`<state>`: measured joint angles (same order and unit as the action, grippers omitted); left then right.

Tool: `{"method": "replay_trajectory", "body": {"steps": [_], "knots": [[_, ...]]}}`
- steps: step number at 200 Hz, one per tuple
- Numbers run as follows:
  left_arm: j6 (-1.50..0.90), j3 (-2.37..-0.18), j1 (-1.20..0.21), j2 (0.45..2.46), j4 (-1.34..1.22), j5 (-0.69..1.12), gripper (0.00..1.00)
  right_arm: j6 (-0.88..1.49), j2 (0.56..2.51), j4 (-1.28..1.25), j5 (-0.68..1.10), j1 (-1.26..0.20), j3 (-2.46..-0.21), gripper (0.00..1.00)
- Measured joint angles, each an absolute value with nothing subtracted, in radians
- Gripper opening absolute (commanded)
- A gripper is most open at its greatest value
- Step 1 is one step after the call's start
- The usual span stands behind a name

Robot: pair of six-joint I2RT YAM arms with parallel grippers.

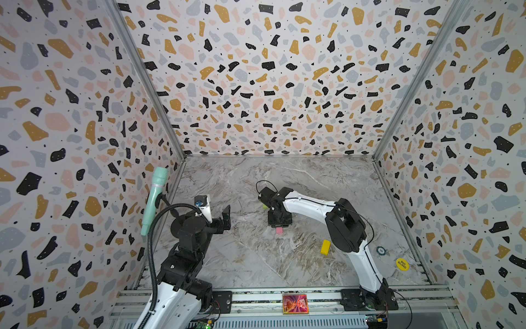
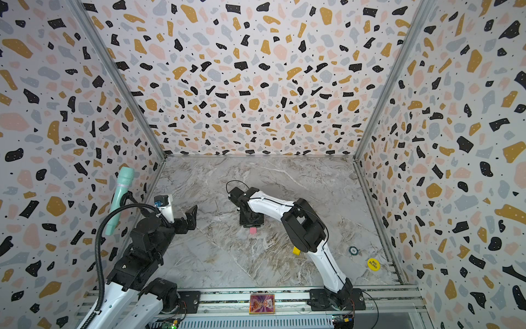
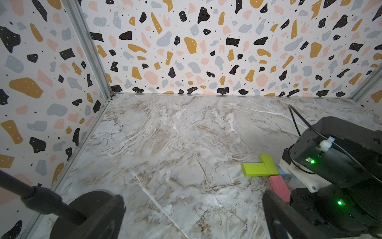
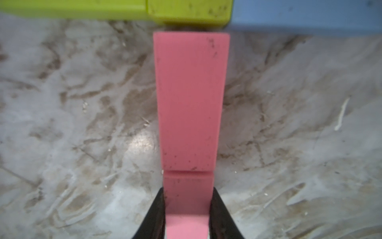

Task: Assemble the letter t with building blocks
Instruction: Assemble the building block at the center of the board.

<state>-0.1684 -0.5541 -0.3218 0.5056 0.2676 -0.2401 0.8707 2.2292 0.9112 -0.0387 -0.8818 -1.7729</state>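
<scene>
Right end effector [image 4: 187, 207] clamped on near pink brick [image 4: 188, 186], mid-counter [image 1: 256, 265]. Long axis in line with far pink brick [image 4: 190, 99], end to end, pointing at green-and-blue crossbar [image 4: 189, 12]. Left end effector [image 3: 192, 201] agape.

Free table [image 1: 250, 253] L of pink brick [image 1: 279, 230]

We'd call this a robotics lab test cell, not anybody's home: it's a boxed-in booth with terrazzo-print walls [image 1: 270, 71], bare aluminium framing [image 1: 148, 85] at the corners and a marble-look tabletop [image 1: 256, 256]. The giveaway for us is the left arm [image 1: 182, 270] and right arm [image 1: 307, 203] bolted to a slotted metal rail [image 1: 256, 299] up front. There's also a corrugated cable hose [image 1: 152, 256] and an exposed circuit board [image 1: 207, 324] glowing green.
</scene>
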Motion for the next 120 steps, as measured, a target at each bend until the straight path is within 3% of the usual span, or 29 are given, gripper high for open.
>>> {"method": "replay_trajectory", "body": {"steps": [120], "knots": [[-0.168,-0.554,-0.322,0.506,0.268,-0.241,0.99,0.870,2.239,0.917,-0.046,-0.880,-1.789,0.29]]}}
